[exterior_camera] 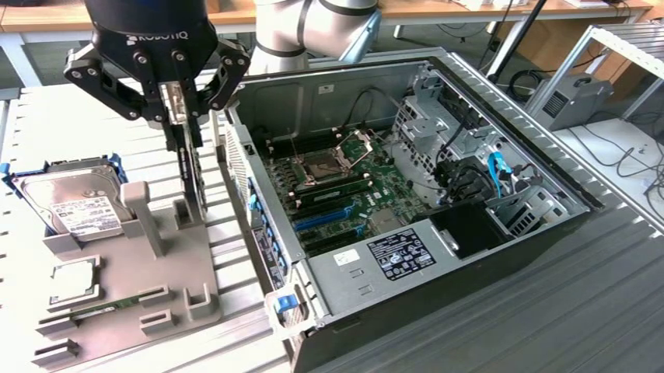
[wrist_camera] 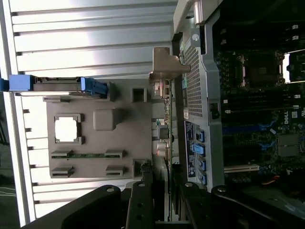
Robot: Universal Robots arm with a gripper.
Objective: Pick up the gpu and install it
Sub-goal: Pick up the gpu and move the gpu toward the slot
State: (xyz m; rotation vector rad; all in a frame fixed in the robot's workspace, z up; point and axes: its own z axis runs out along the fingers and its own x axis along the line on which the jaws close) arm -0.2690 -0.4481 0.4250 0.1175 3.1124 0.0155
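**Item: pincer**. Gripper (exterior_camera: 176,105), black body lettered ROBOTIQ, poised over the grey parts fixture (exterior_camera: 135,295) at the exterior view's left. The jaws are drawn in narrow and pinch the upper edge of the gpu (exterior_camera: 192,171).

**Item: gpu**. It stands on edge, upright, at the fixture's slotted posts, just beside the outer wall of the open computer case (exterior_camera: 539,225). Whether its lower edge sits in the slot or hangs clear cannot be told. In the wrist view the card (wrist_camera: 167,119) runs edge-on between the gripper (wrist_camera: 164,186) fingers, bracket end farthest from the camera.

**Handling, as judged.**
- Light, stiff and thin
- Fragile at soldered parts and the contact edge
- Bare board edges likely slick under pads
- Best held across the top edge near mid-length, square to the board, clear of the connector

**Legible writing.**
- ROBOTIQ, and DELL on the motherboard
- White label on the hard drive (exterior_camera: 73,206): print too small to read
- White label on the power supply (exterior_camera: 400,252) inside the case: likewise
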